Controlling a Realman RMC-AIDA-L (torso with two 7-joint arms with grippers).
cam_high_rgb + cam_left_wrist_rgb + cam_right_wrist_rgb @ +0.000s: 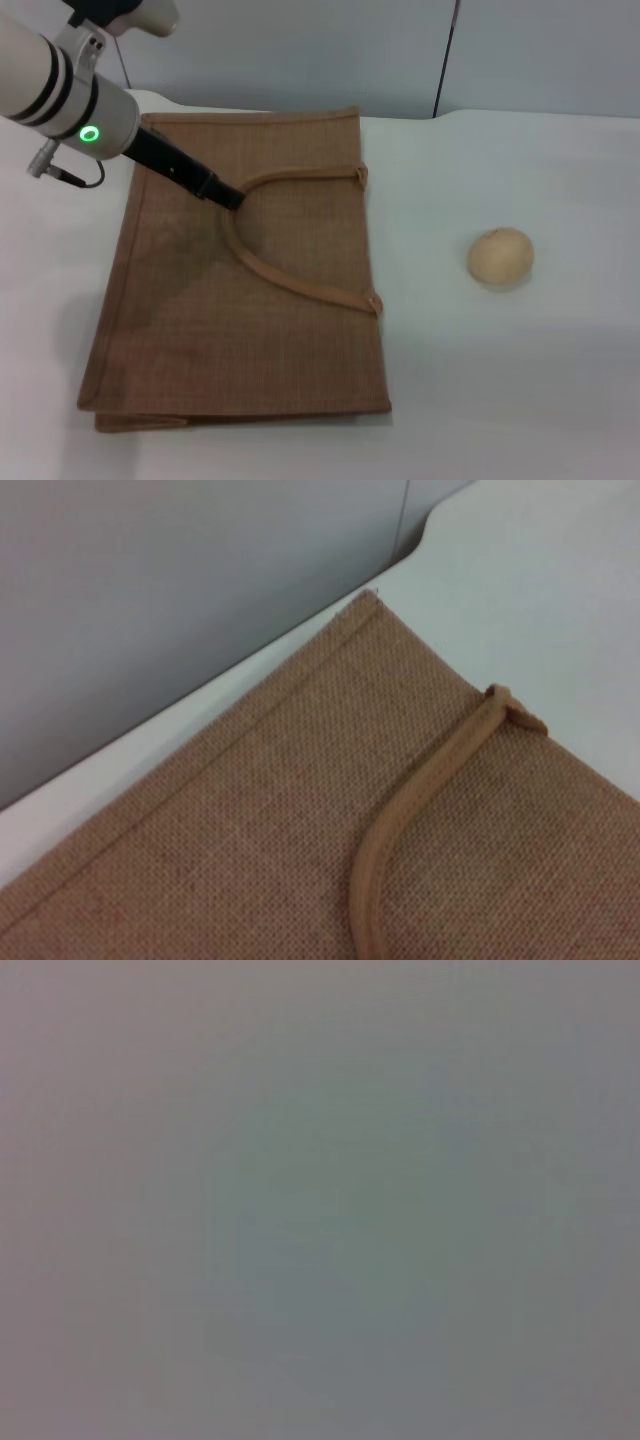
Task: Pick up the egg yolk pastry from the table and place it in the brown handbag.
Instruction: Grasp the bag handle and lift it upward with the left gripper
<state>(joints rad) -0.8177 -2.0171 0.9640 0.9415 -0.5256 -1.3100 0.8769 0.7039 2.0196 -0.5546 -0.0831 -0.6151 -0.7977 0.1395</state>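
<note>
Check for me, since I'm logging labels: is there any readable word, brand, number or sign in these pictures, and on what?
None. The brown bag, the pastry and the white table carry no print. The left arm shows only a green ring light, no text.

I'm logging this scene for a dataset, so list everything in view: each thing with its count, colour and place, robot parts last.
brown handbag: one, brown woven with tan trim, lying flat on the left half of the table.
handle: one visible, tan loop, resting on top of the handbag.
egg yolk pastry: one, pale tan-yellow, on the table right of the handbag, apart from it.
table: one, white, under everything.
wall: grey, behind the table.
left gripper: one, black, at the handle's bend.
right gripper: not visible.
</note>
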